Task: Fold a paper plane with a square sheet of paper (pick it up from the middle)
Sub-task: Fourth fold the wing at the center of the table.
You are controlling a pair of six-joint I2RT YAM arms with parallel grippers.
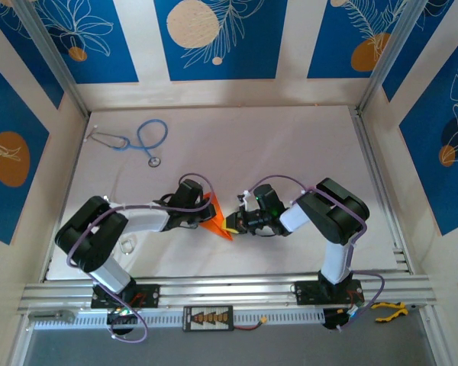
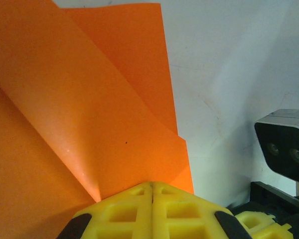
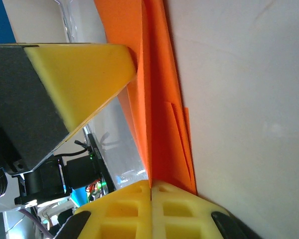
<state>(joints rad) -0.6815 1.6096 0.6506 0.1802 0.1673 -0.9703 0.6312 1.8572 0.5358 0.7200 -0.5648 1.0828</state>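
- From above, the orange paper (image 1: pixel 216 222) shows as a small wedge; the two wrists cover the rest of it, and its full outline cannot be made out.
- In the left wrist view the paper runs off the left and top edges. In the right wrist view it is seen edge-on and is cut off at the top.
- How many layers are stacked at the creases is hard to tell; the right wrist view shows at least three thin edges lying close together.
- The paper sits low over the white table (image 1: pixel 290 152), near its front edge, between the two grippers – well apart from the blue stethoscope (image 1: pixel 141 139) at the back left.
- The left gripper (image 2: pixel 152 185) is pressed together on the paper's near edge, its yellow fingers meeting at a thin seam where a crease fans out.
- The right gripper (image 3: pixel 151 185) is likewise closed tight, pinching the paper from the opposite side; the left gripper's yellow finger (image 3: pixel 79 69) touches the sheet further along.
- The paper is thin, matte and plain, with sharp straight folds – the finger pads are ribbed yellow plastic with square recesses.
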